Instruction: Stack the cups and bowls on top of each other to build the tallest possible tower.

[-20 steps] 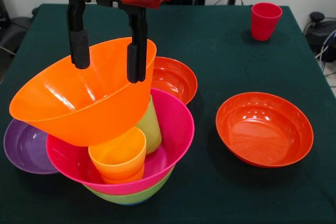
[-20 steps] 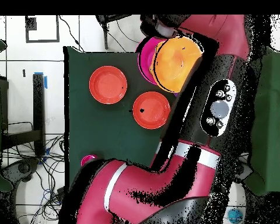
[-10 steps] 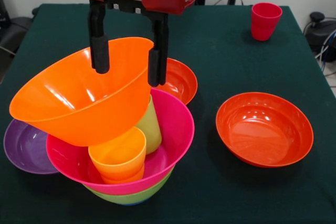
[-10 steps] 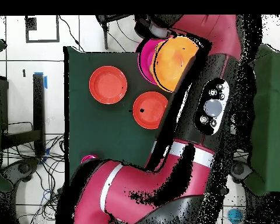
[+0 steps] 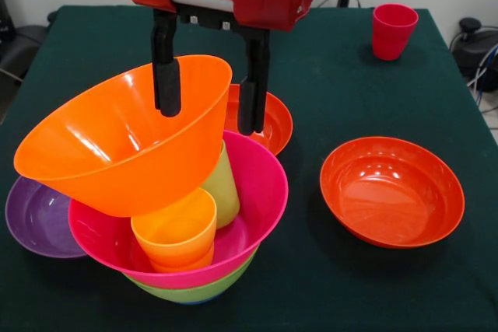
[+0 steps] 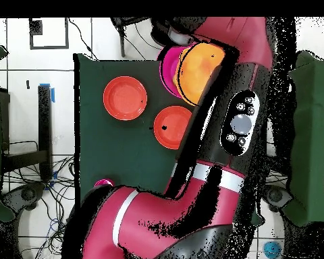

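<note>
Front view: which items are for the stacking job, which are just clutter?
Job: orange bowl, magenta bowl, green bowl, yellow-orange cup, green cup, two red-orange bowls, purple bowl, red cup, open gripper.

Clutter: cables off the table's edge.

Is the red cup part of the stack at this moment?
No: in the front view the red cup stands alone on the green table near its far corner, well apart from the tower.
</note>
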